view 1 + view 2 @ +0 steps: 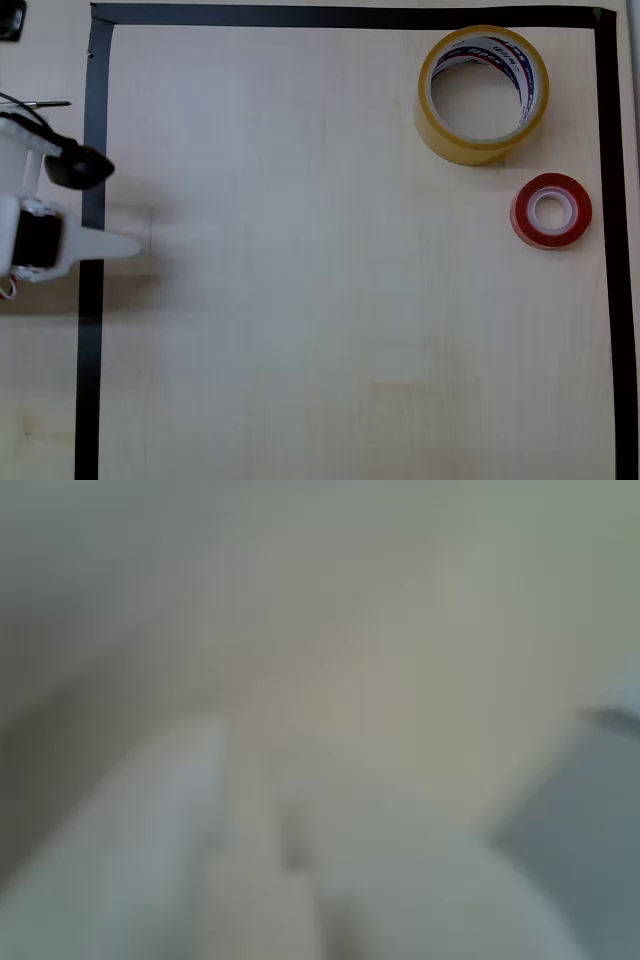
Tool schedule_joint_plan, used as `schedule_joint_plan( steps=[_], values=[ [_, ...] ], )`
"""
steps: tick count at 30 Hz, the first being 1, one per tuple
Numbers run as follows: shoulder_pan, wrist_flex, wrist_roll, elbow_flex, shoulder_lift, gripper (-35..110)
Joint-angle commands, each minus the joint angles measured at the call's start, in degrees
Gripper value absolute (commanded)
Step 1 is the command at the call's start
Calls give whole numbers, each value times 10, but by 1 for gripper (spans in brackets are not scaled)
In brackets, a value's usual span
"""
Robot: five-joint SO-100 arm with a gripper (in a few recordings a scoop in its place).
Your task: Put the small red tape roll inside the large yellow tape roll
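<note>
The large yellow tape roll [447,138] lies flat at the table's top right in the overhead view, its printed white core facing up. Just below and to the right of it, apart from it, lies the small red tape roll [525,215] with its white core. My gripper [125,245] is far away at the left edge, its white fingers pointing right, pressed together and holding nothing. The wrist view is heavily blurred; the pale fingers [190,810] fill its lower part with only a thin dark line between them.
A black tape border [92,120] frames the light wooden table [300,260]. My gripper's tip reaches just across the border's left strip. The arm's white body and black motor [75,168] sit outside that strip.
</note>
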Motion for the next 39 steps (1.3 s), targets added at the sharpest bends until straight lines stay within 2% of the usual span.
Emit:
schedule_joint_plan(
  steps=[1,5,8,11,17,28,34,39],
  values=[
    [-56,-159,-5,-137,-91,0],
    [-48,-198,11,-354,-378,0],
    [-55,-295,8,-393,-469,0],
    [-55,-333,11,-446,-568,0],
    [-66,-504,17,-464,-716,0],
    [-38,-650,80,-692,-1025,0],
    [-23,-638,127,-890,-1155,0],
    [12,-446,178,-1263,-1313,0]
  ],
)
